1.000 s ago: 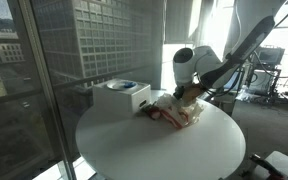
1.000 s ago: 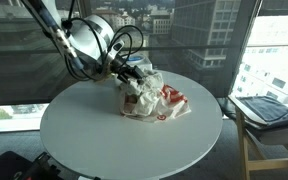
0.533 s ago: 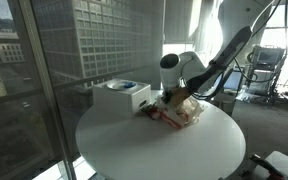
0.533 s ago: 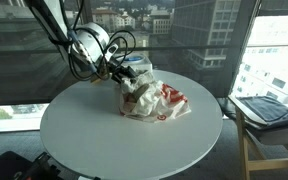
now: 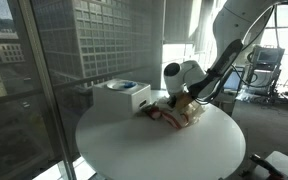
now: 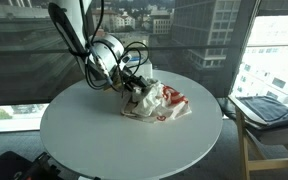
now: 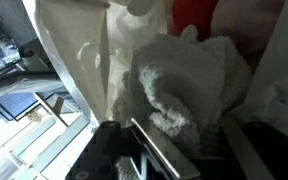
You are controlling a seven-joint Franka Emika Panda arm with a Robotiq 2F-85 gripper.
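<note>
We see the gripper (image 6: 134,88) at the crumpled white-and-red plastic bag (image 6: 162,103) on the round white table (image 6: 94,140). Its fingers (image 7: 162,152), nearly closed, pinch the crumpled white cloth (image 7: 179,85) inside. A white rectangular box (image 5: 121,97) stands beside.

Hard daylight through the windows (image 6: 199,30) — glare blown out, table shadows soft; wrist view blurred, out of focus.

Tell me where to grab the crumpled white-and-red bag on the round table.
Probably pinch the raised white folds at the top of the crumpled bag, coming from above: it lies slumped on the table, and only those ridges stand proud.
</note>
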